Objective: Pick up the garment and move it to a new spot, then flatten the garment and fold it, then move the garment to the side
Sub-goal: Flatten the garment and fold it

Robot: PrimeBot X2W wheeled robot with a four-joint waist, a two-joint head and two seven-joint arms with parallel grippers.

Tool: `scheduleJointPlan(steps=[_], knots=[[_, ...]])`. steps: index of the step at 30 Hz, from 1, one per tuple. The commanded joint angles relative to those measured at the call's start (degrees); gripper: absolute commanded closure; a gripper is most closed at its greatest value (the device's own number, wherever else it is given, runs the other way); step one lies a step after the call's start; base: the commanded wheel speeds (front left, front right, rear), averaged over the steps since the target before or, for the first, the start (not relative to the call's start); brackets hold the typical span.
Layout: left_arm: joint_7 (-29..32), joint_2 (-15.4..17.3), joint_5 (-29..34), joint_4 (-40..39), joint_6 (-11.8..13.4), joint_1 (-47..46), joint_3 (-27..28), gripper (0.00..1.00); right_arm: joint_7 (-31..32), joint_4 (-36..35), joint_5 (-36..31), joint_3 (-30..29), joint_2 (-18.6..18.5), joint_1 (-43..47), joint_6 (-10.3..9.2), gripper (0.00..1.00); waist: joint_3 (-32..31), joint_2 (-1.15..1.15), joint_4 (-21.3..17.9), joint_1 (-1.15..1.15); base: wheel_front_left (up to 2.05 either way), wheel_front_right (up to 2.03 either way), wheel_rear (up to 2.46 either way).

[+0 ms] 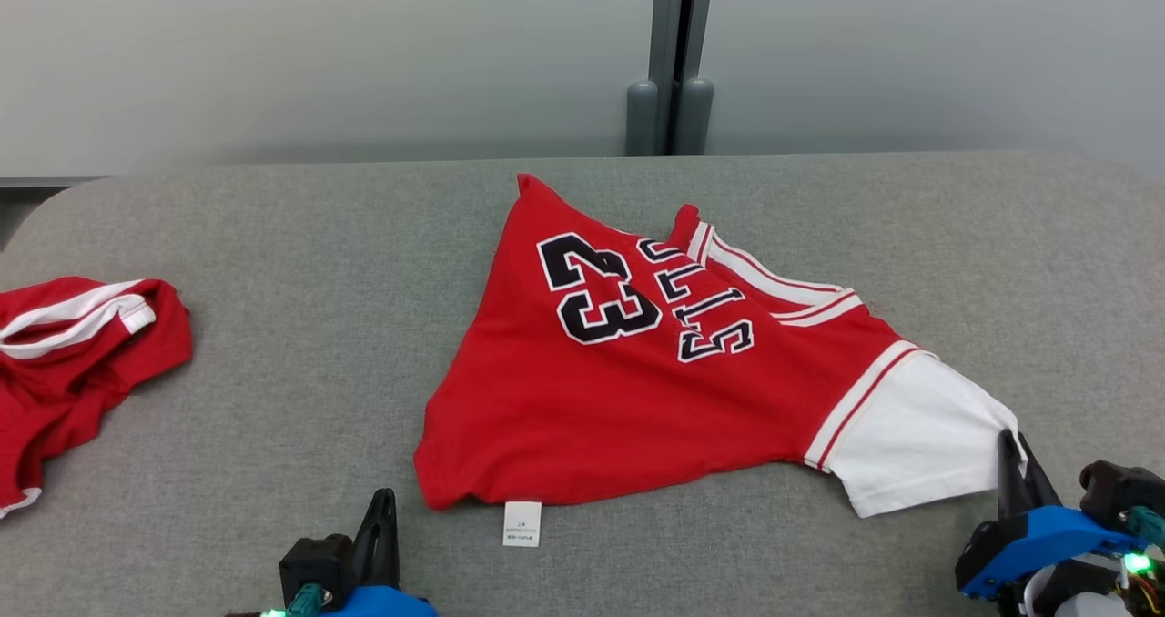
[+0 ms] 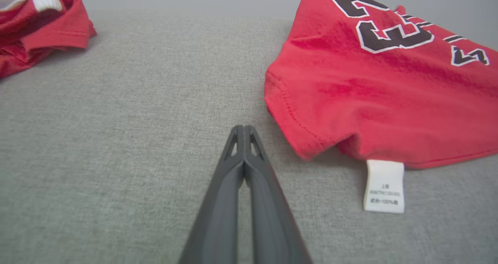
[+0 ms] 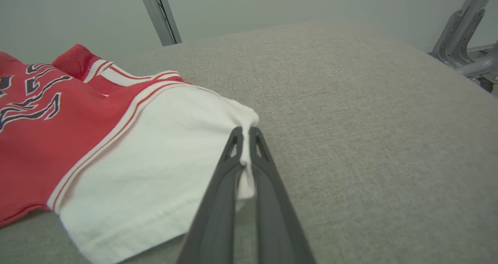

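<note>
Right gripper (image 3: 246,133): jaws clamped on white sleeve (image 3: 155,159) corner of the red knit basketball jersey (image 1: 628,408); I want it pulled flat. Left gripper (image 2: 243,131): jaws shut, empty.

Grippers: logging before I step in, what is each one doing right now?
Left gripper: closed, holding nothing.
Right gripper: closed on the white sleeve of the jersey.

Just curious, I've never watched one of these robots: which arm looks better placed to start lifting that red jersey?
The right. The right gripper is shut on the white sleeve of the jersey; the left gripper is shut on nothing, over the grey surface beside it.
</note>
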Motion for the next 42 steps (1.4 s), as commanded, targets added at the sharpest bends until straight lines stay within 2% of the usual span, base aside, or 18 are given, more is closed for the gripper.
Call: scheduleJointPlan(steps=[1, 3, 4, 5, 6, 9, 10, 13, 28, 29, 30, 31, 32, 33, 42], knots=[[-0.15, -0.05, 0.45, -0.32, -0.07, 0.39, 0.46, 1.0, -0.03, -0.37, -0.27, -0.53, -0.22, 0.8, 0.01, 1.0, -0.42, 0.0, 0.01, 0.01, 0.0, 0.0, 0.0], [-0.15, -0.03, 0.54, -0.58, 0.16, 1.06, 0.91, 1.0, -0.03, -0.21, -0.73, -1.36, -0.08, 1.48, 0.01, 1.0, -0.95, 0.0, 0.17, 0.01, 0.0, 0.0, 0.0], [-0.15, -0.06, 0.14, -0.43, -0.05, 1.43, 0.86, 0.76, -0.02, 0.24, -1.2, -1.88, -0.03, 1.81, 0.01, 0.74, -1.17, 0.0, 0.22, 0.01, 0.0, 0.0, 0.0], [-0.15, -0.06, -0.46, -0.57, -0.45, 1.52, 0.7, 0.26, -0.03, -0.14, -1.47, -2.41, -0.01, 1.67, 0.01, 0.2, -1.28, 0.0, 0.23, 0.01, 0.0, 0.0, 0.0], [-0.15, -0.06, -0.74, -0.7, -0.91, 1.57, 0.38, 0.0, -0.03, -0.93, -1.92, -2.65, 0.07, 1.58, 0.01, 0.0, -1.32, 0.0, 0.24, 0.01, 0.0, 0.0, 0.0], [-0.15, -0.05, -2.12, -0.43, -2.67, 2.13, -0.84, 0.0, -0.02, -2.42, -2.61, -3.04, 0.51, 2.27, 0.01, 0.0, -1.38, 0.0, 0.05, 0.01, 0.0, 0.0, 0.0], [-0.15, -0.06, -2.94, 0.1, -4.07, 2.27, -1.88, 0.0, -0.02, -2.92, -2.91, -2.79, 0.62, 2.47, 0.01, 0.0, -1.31, 0.0, -0.21, 0.01, 0.0, 0.0, 0.0], [-0.16, -0.02, -3.93, 1.19, -5.18, 2.01, -3.32, 0.0, -0.02, -3.41, -2.84, -2.42, 0.72, 2.4, 0.01, 0.0, -1.13, 0.0, -0.53, 0.01, 0.0, 0.0, 0.0], [-0.16, -0.04, -3.49, 0.96, -6.0, -1.54, -4.95, 0.0, -0.03, -3.34, -1.42, 0.6, 0.83, 0.99, 0.01, 0.0, 1.62, 0.0, -2.32, 0.01, 0.0, 0.0, 0.0], [-0.15, -0.04, -3.51, 0.82, -5.98, -1.69, -4.99, 0.13, -0.02, -3.13, -1.45, 0.64, 0.83, 0.92, 0.01, 0.0, 1.84, 0.0, -2.37, 0.01, 0.0, 0.0, 0.0], [-0.16, -0.04, -3.44, 0.66, -5.98, -1.76, -5.02, 0.51, -0.03, -2.92, -1.6, 0.65, 0.83, 0.82, 0.01, 0.0, 2.05, 0.0, -2.41, 0.01, 0.0, 0.0, 0.0], [-0.15, -0.04, -3.32, 0.59, -6.01, -1.77, -5.05, 0.58, -0.02, -2.76, -1.79, 0.64, 0.82, 0.64, 0.01, 0.0, 2.3, 0.0, -2.44, 0.01, 0.0, 0.0, 0.0], [-0.15, -0.04, -3.08, 0.44, -6.04, -1.8, -5.06, 0.83, -0.02, -2.53, -1.95, 0.57, 0.82, 0.49, 0.01, 0.0, 2.46, 0.0, -2.44, 0.01, 0.0, 0.0, 0.0], [-0.16, -0.04, -2.82, 0.09, -6.02, -1.95, -4.97, 1.0, -0.02, -2.32, -2.14, 0.48, 0.82, 0.32, 0.01, 0.0, 2.73, 0.0, -2.44, 0.01, 0.0, 0.0, 0.0], [-0.15, -0.04, -1.26, -1.62, -6.18, -1.81, -4.8, 1.0, -0.03, 2.26, -4.52, -1.55, 0.37, -0.96, 0.01, 0.0, 3.85, 0.0, -1.68, 0.01, 0.0, 0.0, 0.0]])
